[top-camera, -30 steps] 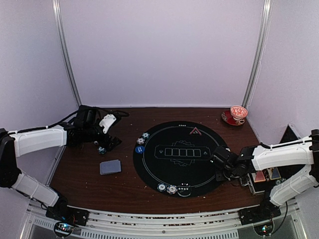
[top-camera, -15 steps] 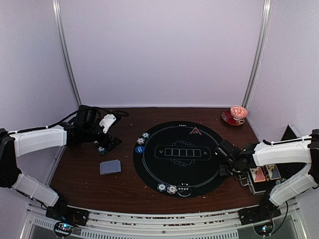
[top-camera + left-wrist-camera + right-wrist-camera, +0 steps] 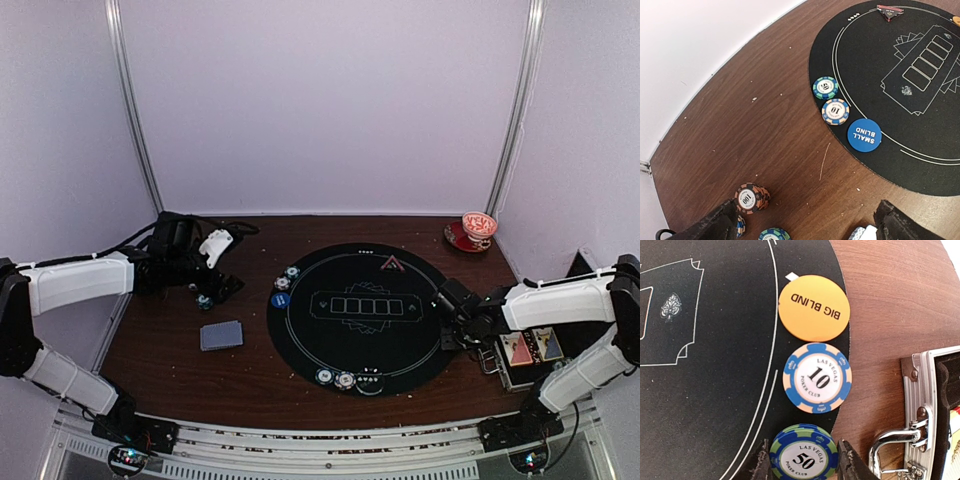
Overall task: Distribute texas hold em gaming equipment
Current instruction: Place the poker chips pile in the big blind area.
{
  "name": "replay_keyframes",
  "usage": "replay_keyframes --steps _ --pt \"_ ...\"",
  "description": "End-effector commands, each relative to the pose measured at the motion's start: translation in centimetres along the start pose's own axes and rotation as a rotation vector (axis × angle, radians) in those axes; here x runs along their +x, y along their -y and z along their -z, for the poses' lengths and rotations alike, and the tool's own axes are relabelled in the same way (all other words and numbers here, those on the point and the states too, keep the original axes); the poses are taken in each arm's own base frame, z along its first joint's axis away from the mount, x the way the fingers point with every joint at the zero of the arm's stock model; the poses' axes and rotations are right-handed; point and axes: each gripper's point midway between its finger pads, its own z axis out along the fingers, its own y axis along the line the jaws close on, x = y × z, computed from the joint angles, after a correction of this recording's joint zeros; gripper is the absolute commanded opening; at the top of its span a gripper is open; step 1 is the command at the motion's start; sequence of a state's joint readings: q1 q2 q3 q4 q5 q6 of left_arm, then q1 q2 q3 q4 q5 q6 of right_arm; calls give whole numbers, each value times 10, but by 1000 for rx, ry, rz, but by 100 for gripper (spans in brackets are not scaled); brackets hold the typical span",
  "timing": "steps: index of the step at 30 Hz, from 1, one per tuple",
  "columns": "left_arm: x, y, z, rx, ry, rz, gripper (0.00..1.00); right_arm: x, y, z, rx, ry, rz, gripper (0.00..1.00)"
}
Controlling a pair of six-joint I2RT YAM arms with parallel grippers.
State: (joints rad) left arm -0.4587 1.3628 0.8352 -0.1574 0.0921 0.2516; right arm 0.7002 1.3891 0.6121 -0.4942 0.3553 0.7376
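Since the earlier frame the right arm has moved away from the near edge, along the right rim of the black mat [image 3: 300,340]; the left arm has stayed in place. The right gripper [image 3: 804,466] is closed on the green-blue 50 chip [image 3: 802,456] at the mat's edge, just beside the 10 chip [image 3: 817,377] and the orange BIG BLIND disc [image 3: 813,307], with the metal case [image 3: 922,405] near. The left gripper [image 3: 807,227] stands wide open and holds nothing, beside a red chip stack [image 3: 752,197] on the wood.
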Motion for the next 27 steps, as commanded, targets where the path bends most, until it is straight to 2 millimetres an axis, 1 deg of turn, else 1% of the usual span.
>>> replay_keyframes --steps 1,8,18,21,27 --pt "-9 -6 5 -18 50 11 98 -8 -1 -3 -1 24 -6 34" --pt "-9 -6 5 -20 47 10 98 -7 -2 -10 4 12 -3 34" --pt "-9 -7 5 -22 48 10 98 -9 0 -13 15 16 -2 36" --pt "-9 -6 6 -22 50 11 98 -9 0 -13 17 14 0 42" --pt "-9 -7 6 -24 49 11 98 -12 0 -8 8 13 -3 61"
